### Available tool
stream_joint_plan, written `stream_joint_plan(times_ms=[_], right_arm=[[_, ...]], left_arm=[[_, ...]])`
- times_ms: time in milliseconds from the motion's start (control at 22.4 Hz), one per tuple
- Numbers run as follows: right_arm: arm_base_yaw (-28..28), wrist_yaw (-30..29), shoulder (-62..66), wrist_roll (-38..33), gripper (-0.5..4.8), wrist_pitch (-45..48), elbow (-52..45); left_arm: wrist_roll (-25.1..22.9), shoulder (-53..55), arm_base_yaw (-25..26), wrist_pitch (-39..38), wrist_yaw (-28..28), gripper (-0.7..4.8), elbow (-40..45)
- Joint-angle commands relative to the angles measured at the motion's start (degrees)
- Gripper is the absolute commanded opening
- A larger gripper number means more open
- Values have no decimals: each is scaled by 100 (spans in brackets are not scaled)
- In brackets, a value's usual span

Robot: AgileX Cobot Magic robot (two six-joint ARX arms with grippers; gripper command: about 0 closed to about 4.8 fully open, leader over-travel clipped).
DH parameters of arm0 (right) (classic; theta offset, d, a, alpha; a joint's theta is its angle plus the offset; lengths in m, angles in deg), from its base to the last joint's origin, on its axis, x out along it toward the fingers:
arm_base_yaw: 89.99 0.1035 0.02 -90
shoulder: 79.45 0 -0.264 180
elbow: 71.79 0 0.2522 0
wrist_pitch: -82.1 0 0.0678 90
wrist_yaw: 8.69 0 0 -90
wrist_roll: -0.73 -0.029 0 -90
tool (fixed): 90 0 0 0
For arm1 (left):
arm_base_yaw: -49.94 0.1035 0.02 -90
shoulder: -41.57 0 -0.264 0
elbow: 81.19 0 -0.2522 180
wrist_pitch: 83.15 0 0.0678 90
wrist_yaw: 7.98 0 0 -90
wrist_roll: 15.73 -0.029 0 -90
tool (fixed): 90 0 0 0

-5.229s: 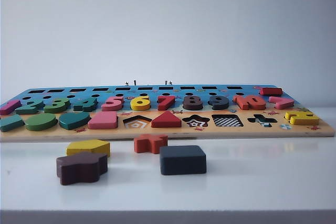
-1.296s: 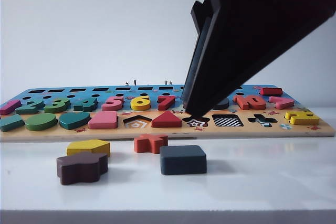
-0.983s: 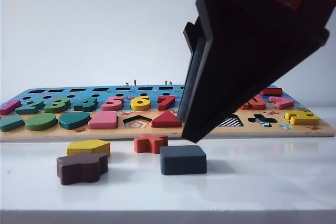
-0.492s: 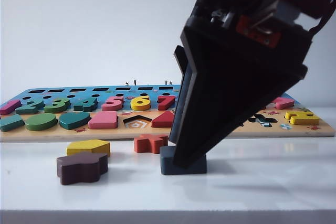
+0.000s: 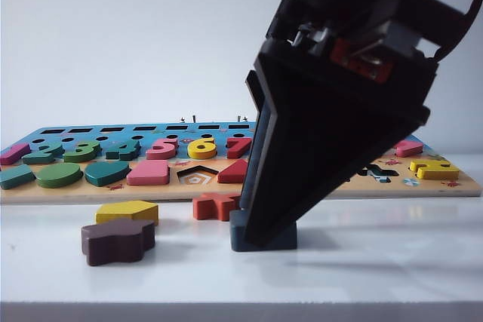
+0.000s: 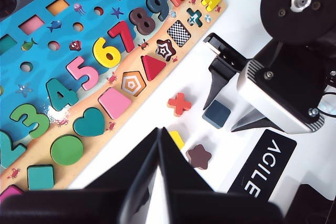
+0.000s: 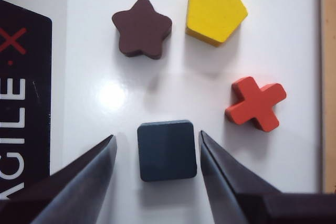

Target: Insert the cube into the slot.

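The cube [image 7: 167, 150], a flat dark navy block, lies on the white table in front of the puzzle board. My right gripper [image 7: 156, 136] is open and low over it, one finger on each side, with small gaps showing between the pads and the block. In the exterior view this gripper [image 5: 255, 231] covers most of the cube [image 5: 235, 237] and hides the slot. From the left wrist, the checkerboard slot [image 6: 179, 33] lies bare on the board between the star and cross recesses. My left gripper [image 6: 158, 129] hangs shut and empty above the table, apart from the cube [image 6: 217, 114].
A red cross piece [image 7: 256, 103], a yellow pentagon [image 7: 215, 11] and a dark brown star [image 7: 142, 27] lie loose near the cube. The puzzle board [image 5: 75, 194] with numbers and shapes stretches across behind them. The right arm's housing [image 6: 283, 87] stands over the table's right side.
My right gripper has come down and in from the right to the table. Its open fingers now stand on either side of the cube. The loose pieces have not moved.
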Motion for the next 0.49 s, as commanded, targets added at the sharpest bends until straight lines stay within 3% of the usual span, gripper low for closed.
stream_joint_plan(times_ms=[45,492], right_arm=[[2,17,0,20,282,39,13],[2,22,2,20,279,39,13]], left_arm=[[-33,4,-7,48,48,17,-15],[-31,4,-7,48,48,17,-15]])
